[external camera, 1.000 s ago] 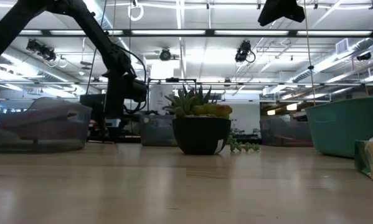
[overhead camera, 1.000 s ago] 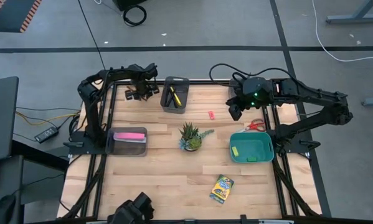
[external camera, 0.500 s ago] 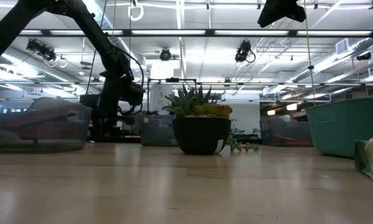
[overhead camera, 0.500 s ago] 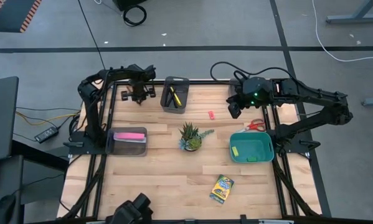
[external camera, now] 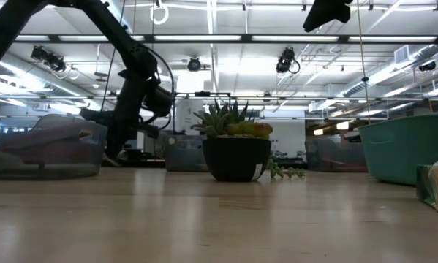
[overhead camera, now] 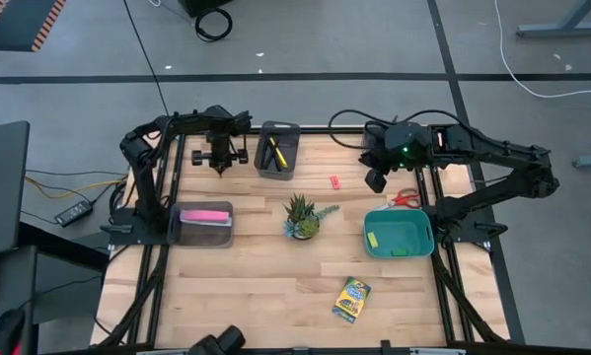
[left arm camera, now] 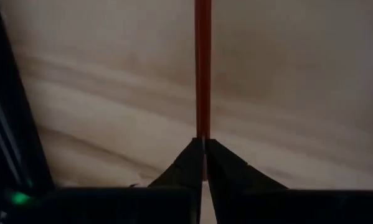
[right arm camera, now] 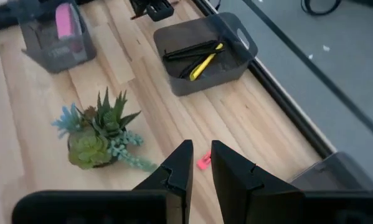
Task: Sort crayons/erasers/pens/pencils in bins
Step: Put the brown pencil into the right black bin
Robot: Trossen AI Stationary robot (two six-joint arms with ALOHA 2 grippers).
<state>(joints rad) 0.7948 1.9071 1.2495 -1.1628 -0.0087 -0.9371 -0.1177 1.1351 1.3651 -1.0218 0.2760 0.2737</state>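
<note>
My left wrist view shows the left gripper [left arm camera: 203,155] clamped on a red pencil [left arm camera: 202,68] lying on the table [left arm camera: 286,81]; from the high view that pencil is hidden under the arm, just beside the pen bin [overhead camera: 278,150]. My right gripper [right arm camera: 200,163] hovers slightly parted and empty above a pink eraser [right arm camera: 203,161]. The crayon box [overhead camera: 351,299] sits near the table's front edge, its print too small to read.

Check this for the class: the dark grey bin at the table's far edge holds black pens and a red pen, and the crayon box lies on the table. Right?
Not quite. The right wrist view shows the dark grey bin holding black pens and a yellow pen, not a red one. The crayon box does lie on the table.
</note>
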